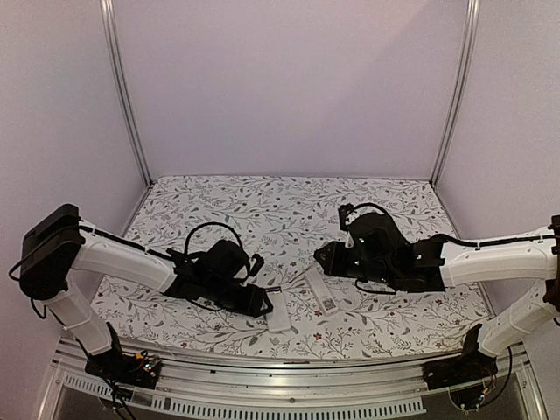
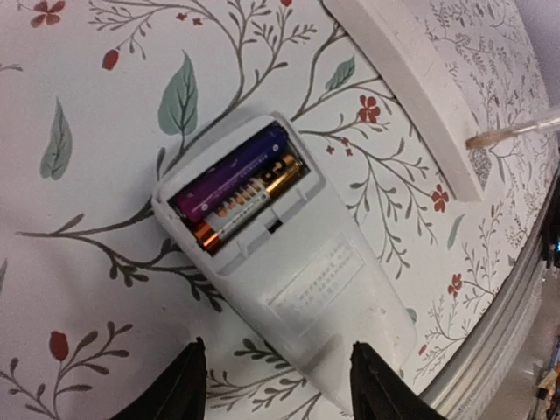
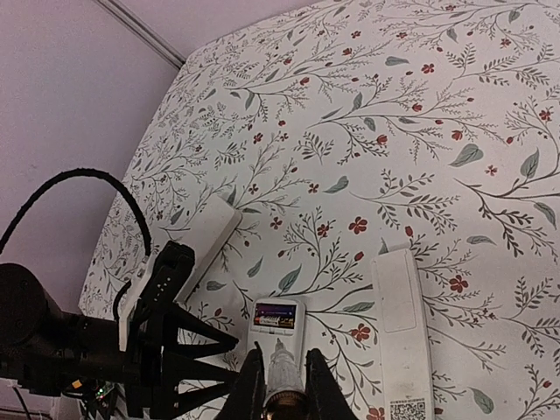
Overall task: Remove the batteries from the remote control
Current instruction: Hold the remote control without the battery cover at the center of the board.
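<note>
A white remote (image 2: 306, 280) lies back-up with its battery bay uncovered. Two batteries (image 2: 241, 188) sit side by side in the bay, one purple, one black and gold with a copper end. My left gripper (image 2: 278, 350) is open, its fingers both to the left of the remote and clear of it. My right gripper (image 3: 280, 360) is shut on a thin grey pen-like tool (image 3: 278, 354) whose tip is off to the side of the remote (image 3: 276, 337), well clear of the batteries (image 3: 274, 316). In the top view the remote (image 1: 278, 313) lies between the left gripper (image 1: 260, 302) and the right gripper (image 1: 324, 255).
A second white remote (image 3: 402, 324) with a QR label lies just right of the first; it also shows in the top view (image 1: 322, 293). A flat white piece (image 3: 206, 236) lies beyond the left gripper. The table's front edge (image 2: 516, 297) is close to the remote.
</note>
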Available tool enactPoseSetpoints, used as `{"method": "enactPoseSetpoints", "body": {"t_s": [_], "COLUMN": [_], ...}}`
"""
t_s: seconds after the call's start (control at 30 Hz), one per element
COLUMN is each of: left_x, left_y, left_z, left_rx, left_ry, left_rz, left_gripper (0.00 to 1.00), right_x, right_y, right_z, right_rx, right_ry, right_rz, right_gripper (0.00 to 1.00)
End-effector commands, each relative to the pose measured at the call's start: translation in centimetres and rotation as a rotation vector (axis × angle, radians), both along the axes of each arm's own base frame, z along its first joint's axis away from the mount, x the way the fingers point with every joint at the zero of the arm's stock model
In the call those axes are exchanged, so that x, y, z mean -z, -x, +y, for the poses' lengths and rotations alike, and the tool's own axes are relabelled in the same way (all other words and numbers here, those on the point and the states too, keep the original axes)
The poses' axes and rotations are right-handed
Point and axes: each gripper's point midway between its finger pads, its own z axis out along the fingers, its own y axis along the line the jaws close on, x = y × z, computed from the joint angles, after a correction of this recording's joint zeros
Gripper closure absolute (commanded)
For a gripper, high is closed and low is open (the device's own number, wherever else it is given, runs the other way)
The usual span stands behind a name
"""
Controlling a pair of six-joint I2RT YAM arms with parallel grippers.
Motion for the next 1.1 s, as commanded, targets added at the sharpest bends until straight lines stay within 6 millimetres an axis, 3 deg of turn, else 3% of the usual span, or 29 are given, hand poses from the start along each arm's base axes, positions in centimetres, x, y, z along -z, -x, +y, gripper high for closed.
{"method": "enactPoseSetpoints", "body": {"t_s": [0.0,0.17,0.33,0.63,1.07], "left_x": [-2.1,-3.1,-2.8,-1.5,0.0], "left_y": [-3.0,-5.2,-6.3,-6.7,-6.7], "left_z": [0.5,1.3,2.1,2.3,2.3], "left_rx": [-0.108,-0.192,-0.235,-0.238,-0.232], "left_ry": [0.089,0.148,0.151,0.144,0.125], "left_rz": [-0.047,-0.066,-0.068,-0.046,-0.028], "left_gripper": [0.44,0.47,0.52,0.63,0.71], "right_x": [-0.8,-0.6,-0.4,0.8,2.6], "right_y": [-0.3,-0.6,-1.0,-1.4,-1.7], "right_z": [1.1,2.0,2.7,3.6,4.6], "right_rx": [-0.038,-0.067,-0.077,-0.113,-0.125], "right_ry": [0.042,0.072,0.094,0.165,0.222], "right_rz": [-0.059,-0.08,-0.088,-0.088,-0.042], "right_gripper": [1.0,1.0,1.0,1.0,1.0]}}
